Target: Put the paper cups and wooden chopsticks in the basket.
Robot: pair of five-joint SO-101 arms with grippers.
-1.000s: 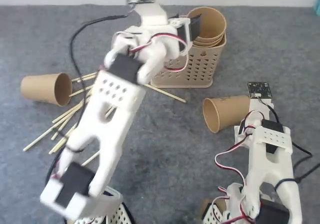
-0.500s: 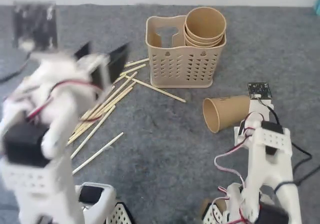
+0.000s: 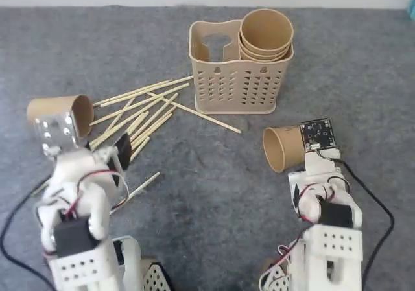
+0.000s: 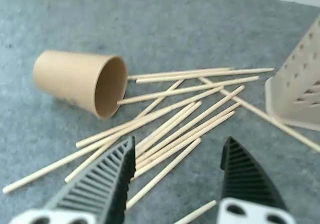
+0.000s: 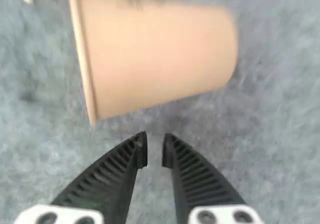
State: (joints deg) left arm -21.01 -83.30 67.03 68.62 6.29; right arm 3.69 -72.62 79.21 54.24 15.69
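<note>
A beige perforated basket (image 3: 237,87) stands at the back with stacked paper cups (image 3: 266,32) in its right compartment. Another paper cup (image 3: 81,109) lies on its side at the left, beside several wooden chopsticks (image 3: 139,113) scattered over the grey mat. My left gripper (image 4: 180,149) hangs open just above the near ends of the chopsticks (image 4: 185,109), with that cup (image 4: 75,82) ahead of it. A third cup (image 3: 282,147) lies on its side at the right. My right gripper (image 5: 154,151) is slightly open and empty, just short of this cup's (image 5: 155,59) side.
The basket's left compartment (image 3: 211,45) holds nothing. One chopstick (image 3: 207,117) lies close to the basket's front wall, and another (image 3: 139,186) lies apart near the left arm. Bare mat stretches between the two arms.
The left arm swung from the basket back to the near left and came down over the chopsticks. The right arm leaned in closer to the cup at the right.
</note>
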